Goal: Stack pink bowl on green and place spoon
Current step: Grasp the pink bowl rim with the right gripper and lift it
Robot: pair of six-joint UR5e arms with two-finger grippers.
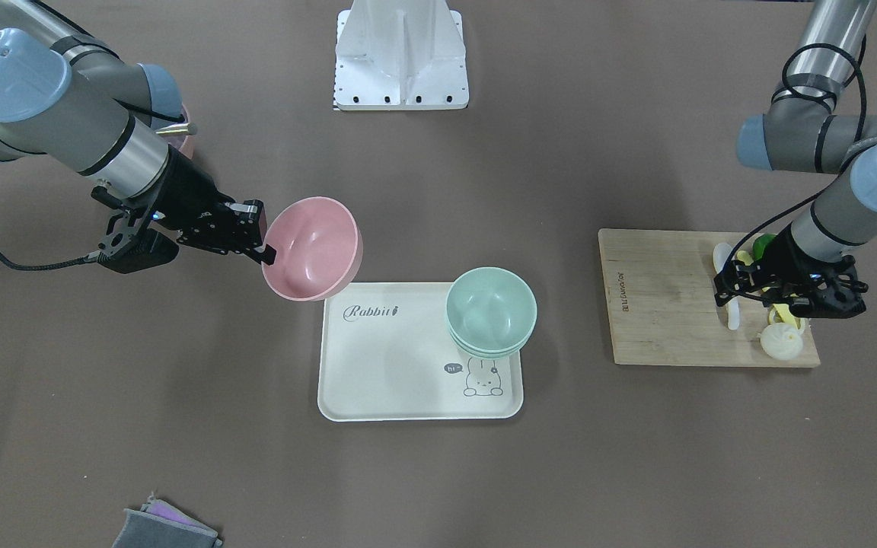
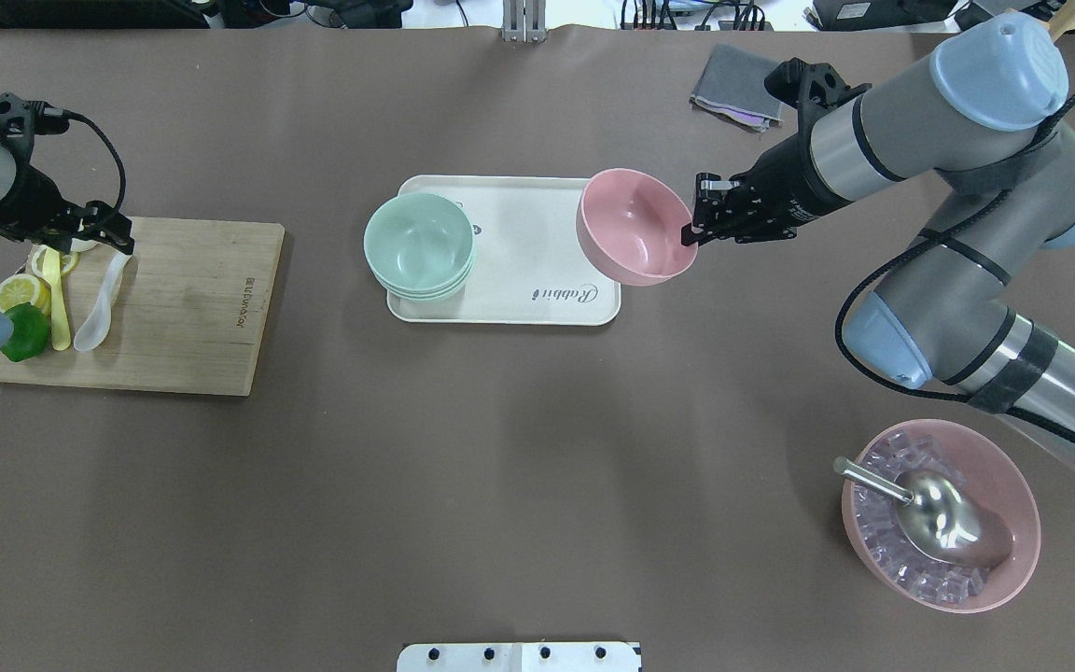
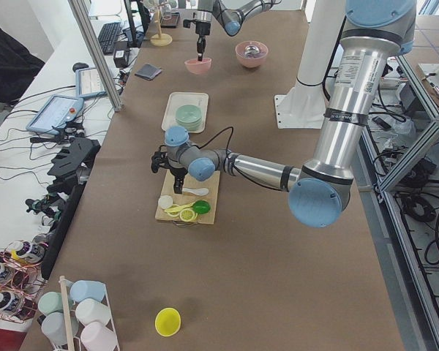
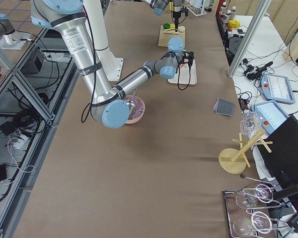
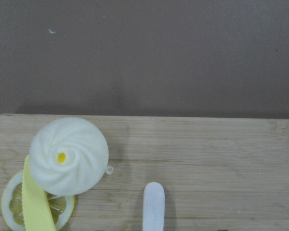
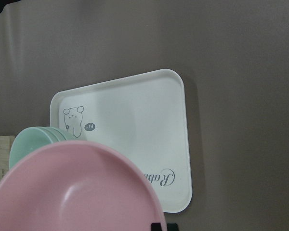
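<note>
One smooth, round pink bowl point(image 1: 309, 247) hangs rim-clamped in the right hand point(image 1: 266, 245); left hand point(image 2: 80, 233) grip unclear.

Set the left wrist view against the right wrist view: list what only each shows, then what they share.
Only the left wrist view: the white bun, a lemon slice, the yellow utensil and the handle end of the spoon. Only the right wrist view: the pink bowl, the green bowl stack and the white rabbit tray. Both: the brown table and the wooden cutting board, just a sliver in the right wrist view.
</note>
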